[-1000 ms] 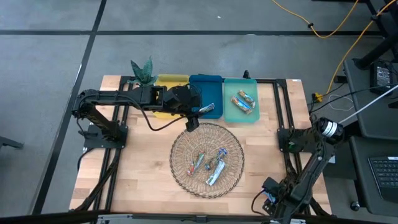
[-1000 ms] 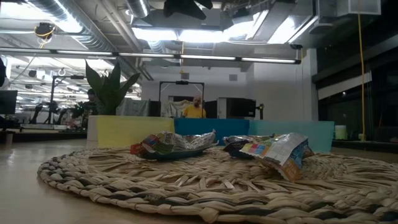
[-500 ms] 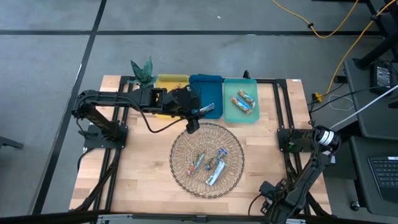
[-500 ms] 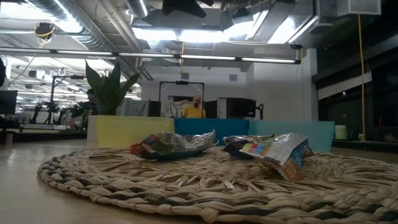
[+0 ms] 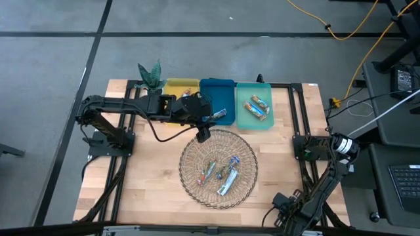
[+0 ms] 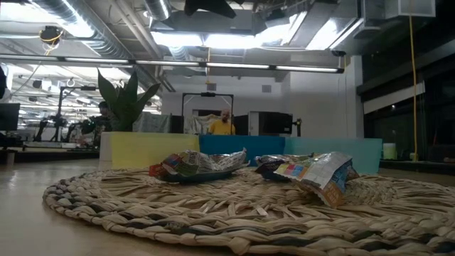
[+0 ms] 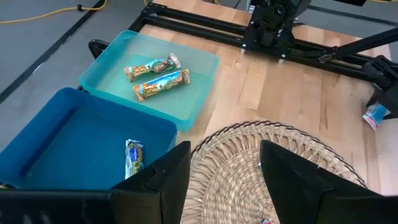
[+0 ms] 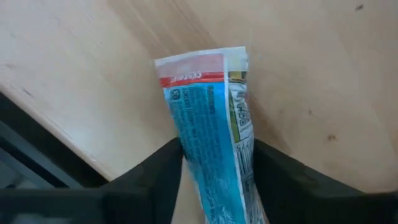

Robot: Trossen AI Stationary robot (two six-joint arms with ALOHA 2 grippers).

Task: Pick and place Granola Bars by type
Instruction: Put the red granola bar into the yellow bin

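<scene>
My left gripper (image 5: pixel 203 134) (image 7: pixel 227 186) hangs open above the far rim of the round wicker basket (image 5: pixel 218 168), facing the trays. Three granola bars (image 5: pixel 222 172) (image 6: pixel 316 171) lie in the basket. The blue tray (image 7: pixel 74 134) holds one bar (image 7: pixel 134 158), and the teal tray (image 7: pixel 193 93) holds two tan-green bars (image 7: pixel 155 74). The left arm partly hides the yellow tray (image 5: pixel 180 86). My right gripper (image 5: pixel 281 211) (image 8: pixel 217 168) is at the table's near right corner, closing on a bright blue bar (image 8: pixel 208 112) (image 7: pixel 376 115). My right gripper is closing its two fingers on the bright blue bar across the wrapper's width, on the part nearest the wrist (image 8: pixel 214 155). The bar sticks out past the fingertips, its crimped red-and-white end (image 8: pixel 199 65) over the wooden table top. Whether that end touches the wood I cannot tell.
A small green plant (image 5: pixel 149 73) stands at the far left corner beside the yellow tray. Black rails (image 5: pixel 298 111) frame the table top. Bare wood (image 5: pixel 147 177) lies left of the basket. A person in yellow (image 6: pixel 222 126) shows far back in the room.
My left gripper has drifted slightly toward the near edge, over the basket's far rim, still open. My right arm has shifted a little toward the table's near left and down, its gripper now closing on the blue bar. The bars in the basket and trays have stayed where they were.
</scene>
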